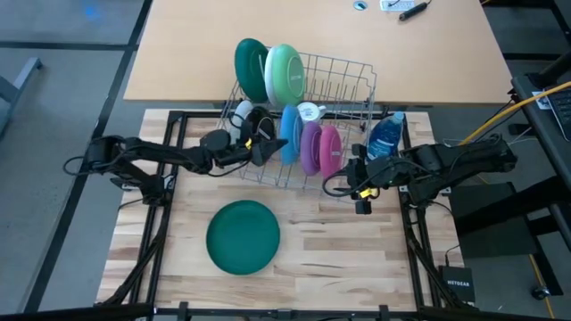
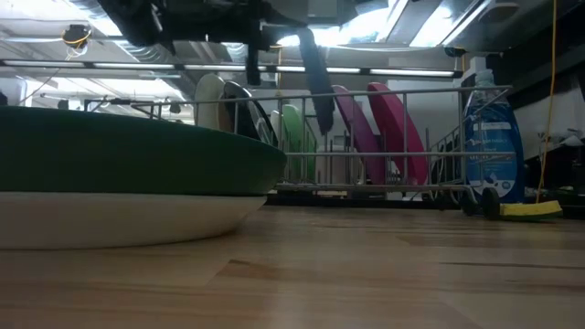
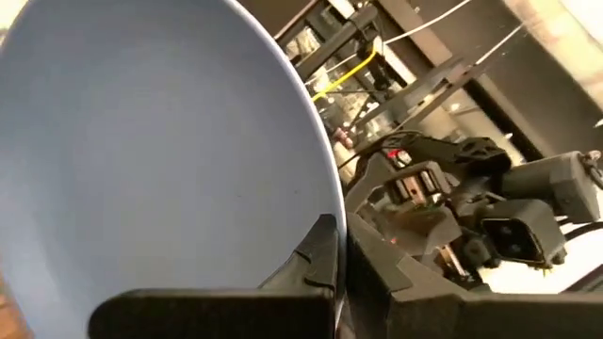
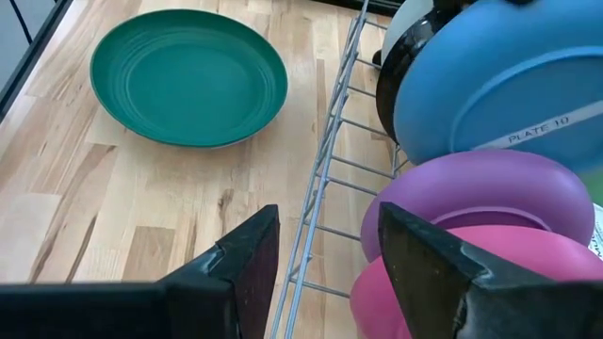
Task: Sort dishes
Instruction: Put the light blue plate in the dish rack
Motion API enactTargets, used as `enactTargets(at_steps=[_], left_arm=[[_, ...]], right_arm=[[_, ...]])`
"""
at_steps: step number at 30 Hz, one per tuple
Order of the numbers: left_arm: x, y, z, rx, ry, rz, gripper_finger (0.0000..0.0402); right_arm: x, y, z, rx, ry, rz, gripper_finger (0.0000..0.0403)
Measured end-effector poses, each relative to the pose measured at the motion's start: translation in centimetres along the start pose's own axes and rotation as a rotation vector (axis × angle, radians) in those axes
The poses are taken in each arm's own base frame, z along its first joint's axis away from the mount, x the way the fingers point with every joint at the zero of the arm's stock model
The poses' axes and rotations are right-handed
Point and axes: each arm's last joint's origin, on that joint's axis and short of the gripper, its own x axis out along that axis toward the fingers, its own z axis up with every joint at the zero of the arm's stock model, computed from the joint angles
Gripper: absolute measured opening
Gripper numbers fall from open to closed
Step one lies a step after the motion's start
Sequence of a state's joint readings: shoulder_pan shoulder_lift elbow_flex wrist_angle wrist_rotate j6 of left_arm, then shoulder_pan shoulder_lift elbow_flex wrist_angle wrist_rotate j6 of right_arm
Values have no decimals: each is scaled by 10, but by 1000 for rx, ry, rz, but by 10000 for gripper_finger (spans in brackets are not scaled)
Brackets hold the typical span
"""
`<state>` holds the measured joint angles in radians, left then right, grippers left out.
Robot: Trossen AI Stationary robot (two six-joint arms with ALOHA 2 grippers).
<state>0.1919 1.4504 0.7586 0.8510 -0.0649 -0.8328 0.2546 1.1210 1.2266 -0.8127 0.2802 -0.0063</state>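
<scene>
A blue plate [image 1: 289, 134] stands on edge in the wire dish rack [image 1: 348, 76], beside a purple plate [image 1: 310, 147] and a pink plate [image 1: 330, 150]. My left gripper [image 1: 268, 150] is shut on the blue plate [image 3: 160, 141], which rises above its neighbours in the low view [image 2: 315, 82]. My right gripper [image 1: 337, 183] is open and empty, its fingers over the rack's near wire edge [image 4: 325, 254], next to the pink plate [image 4: 452, 282]. A dark green plate [image 1: 243, 236] lies flat on the table. Another dark green plate [image 1: 251, 69] and a light green plate [image 1: 285, 73] stand in the rack's far row. My left gripper holds the blue plate by its rim [image 3: 325, 202] on the side toward the table's left. One finger [image 3: 316, 259] lies on the plate's face; the other shows on the outer side of the rim. The fingers come level from the table's left. The plate stands on edge, tilted, its lower part still inside the rack.
A white plate [image 1: 241, 116] and a black-and-white plate [image 1: 260, 121] stand at the rack's left end, close by my left gripper. A blue soap bottle [image 1: 385, 138] and a yellow sponge [image 2: 530, 209] are at the rack's right. Bare wood lies right of the flat green plate.
</scene>
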Motion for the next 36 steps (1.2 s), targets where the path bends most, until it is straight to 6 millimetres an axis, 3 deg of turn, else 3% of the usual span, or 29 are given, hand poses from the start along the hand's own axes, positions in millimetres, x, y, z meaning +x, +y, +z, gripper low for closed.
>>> enactTargets(at_steps=[11, 21, 31, 36], left_arm=[[11, 29, -13, -34, 30, 84, 0], [11, 35, -14, 20, 56, 145, 5], [10, 37, -16, 115, 74, 155, 42], [10, 37, -16, 117, 68, 160, 60]], right_arm=[[1, 0, 0, 0, 0, 1, 186], [10, 3, -11, 15, 47, 3, 186], [19, 6, -21, 32, 88, 1, 186], [19, 5, -16, 43, 33, -11, 186]])
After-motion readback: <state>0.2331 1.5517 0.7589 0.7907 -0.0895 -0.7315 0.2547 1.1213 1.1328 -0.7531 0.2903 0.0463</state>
